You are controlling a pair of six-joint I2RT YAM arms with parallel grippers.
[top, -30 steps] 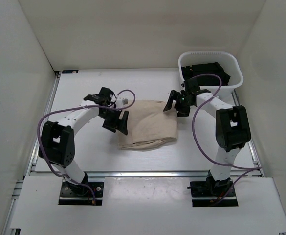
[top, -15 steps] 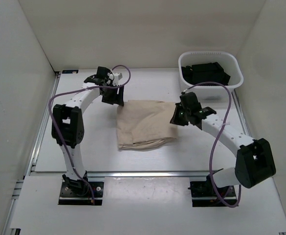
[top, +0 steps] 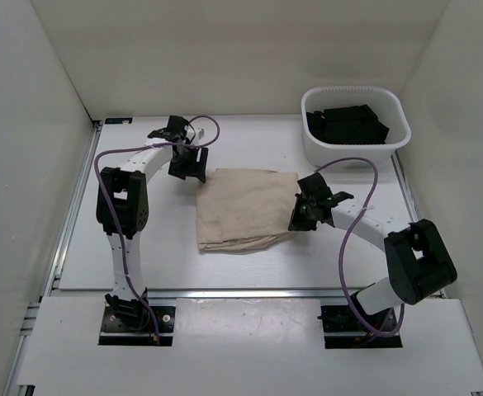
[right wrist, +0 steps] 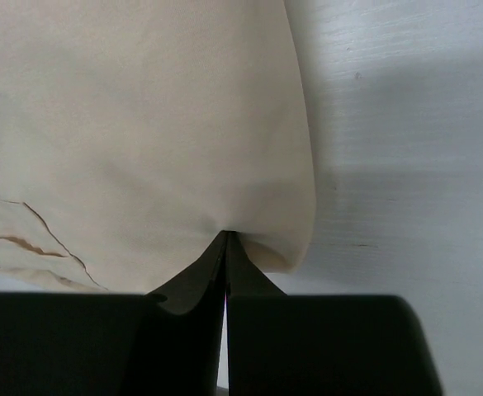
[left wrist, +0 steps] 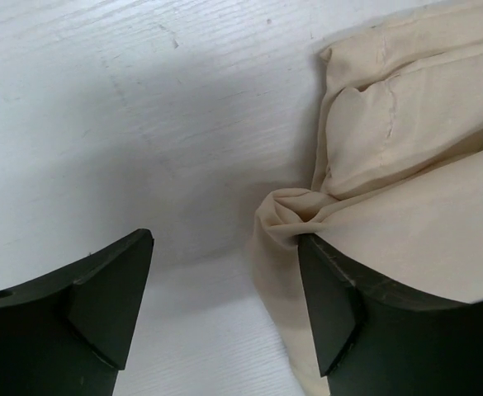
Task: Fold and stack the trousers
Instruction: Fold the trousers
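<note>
The beige trousers (top: pixel 245 206) lie folded into a rough square in the middle of the table. My left gripper (top: pixel 187 165) is open at their far left corner. In the left wrist view, the left gripper (left wrist: pixel 224 239) has its right finger (left wrist: pixel 340 305) pressing a bunched fold of the trousers (left wrist: pixel 406 148) while its left finger stands over bare table. My right gripper (top: pixel 300 216) sits at the cloth's right edge. In the right wrist view, the right gripper (right wrist: pixel 226 235) is shut, pinching the rim of the trousers (right wrist: pixel 142 124), which pucker at its tips.
A white basket (top: pixel 398 136) stands at the far right and holds black folded garments (top: pixel 348 124). White walls close in the table on the left, back and right. Purple cables loop off both arms.
The right gripper swung down from near the basket to the trousers' right edge and shut on the cloth. The left gripper moved from their near left side up to the far left corner.
</note>
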